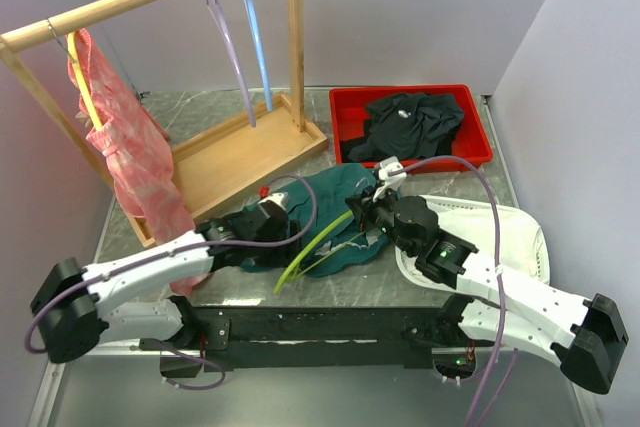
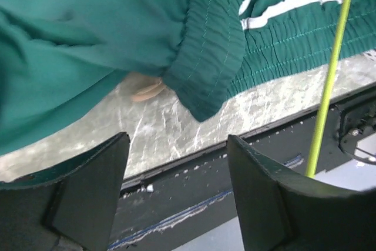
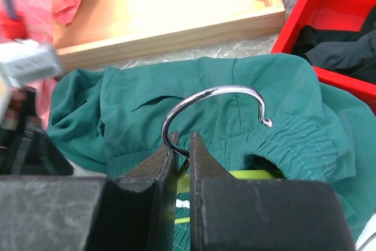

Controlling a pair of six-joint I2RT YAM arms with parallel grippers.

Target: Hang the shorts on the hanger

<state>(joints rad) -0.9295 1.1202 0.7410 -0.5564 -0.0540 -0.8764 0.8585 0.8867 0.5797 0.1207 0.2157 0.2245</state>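
Note:
The dark teal-green shorts (image 1: 335, 192) lie bunched on the marble table, between my two arms. The lime-green hanger (image 1: 305, 252) slants across them toward the table's near edge. My right gripper (image 3: 182, 139) is shut on the hanger at the foot of its metal hook (image 3: 217, 93), and a green bar (image 3: 258, 174) runs under the ribbed waistband (image 3: 305, 139). My left gripper (image 2: 176, 139) is open with nothing between its fingers, just short of a hanging fold of the shorts (image 2: 200, 86). The whitish drawstring (image 2: 282, 10) and the hanger's thin arm (image 2: 329, 86) lie to its right.
A wooden rack (image 1: 240, 152) at the back left carries a pink-red garment (image 1: 135, 147) on a yellow hanger, plus lilac (image 1: 230, 47) and light-blue (image 1: 255, 37) hangers. A red bin (image 1: 345, 112) holds a black garment. A white basket stands at the right.

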